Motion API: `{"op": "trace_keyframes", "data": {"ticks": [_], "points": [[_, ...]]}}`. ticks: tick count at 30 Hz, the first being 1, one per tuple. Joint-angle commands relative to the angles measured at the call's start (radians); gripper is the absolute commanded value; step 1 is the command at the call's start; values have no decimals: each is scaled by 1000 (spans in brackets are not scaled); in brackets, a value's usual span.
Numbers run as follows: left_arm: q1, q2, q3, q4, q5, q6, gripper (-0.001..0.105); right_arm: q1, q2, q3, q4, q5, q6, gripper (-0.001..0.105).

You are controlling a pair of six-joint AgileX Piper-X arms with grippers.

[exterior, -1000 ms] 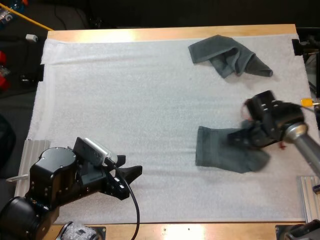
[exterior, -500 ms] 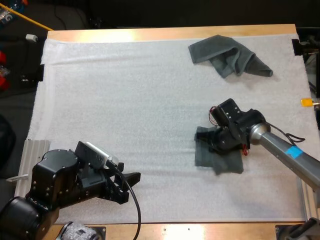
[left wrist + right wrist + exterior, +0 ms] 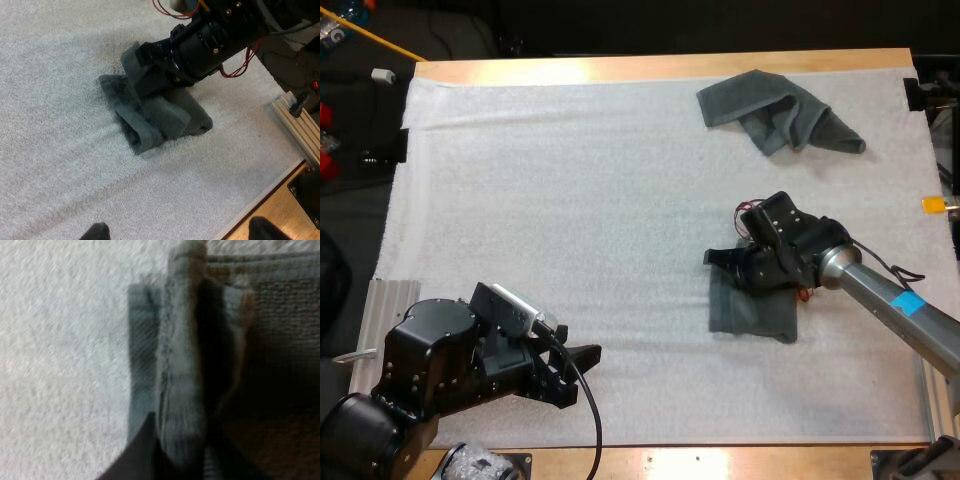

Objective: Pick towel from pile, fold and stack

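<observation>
In 1 second the right gripper (image 3: 722, 262) has swept left across the towel (image 3: 756, 318) on the mat's (image 3: 570, 180) right half and is clamped on its edge. The fold looks nearly complete. The left gripper (image 3: 582, 358) idles, fingers apart.

This is a robotics lab or test bench: a plain wooden counter (image 3: 660, 66) covered by a white mat (image 3: 570, 200), with bare aluminium rails (image 3: 388, 300) at its near corners.
</observation>
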Motion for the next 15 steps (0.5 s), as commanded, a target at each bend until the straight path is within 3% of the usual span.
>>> {"op": "trace_keyframes", "data": {"ticks": [1, 2, 4, 5, 15], "points": [[-1, 1, -4, 4, -4, 3, 56, 2, -3, -7, -7, -35, -10, 37], [-1, 1, -4, 4, -4, 3, 56, 2, -4, -7, -8, -43, -16, 43], [-1, 1, -4, 4, -4, 7, 56, 2, -9, -7, -9, -70, -41, 68], [-1, 1, -4, 4, -4, 7, 56, 2, -11, -7, -9, -71, -48, 72], [-1, 1, -4, 4, -4, 10, 56, 60, -29, -2, -12, -131, -65, 68]]}}
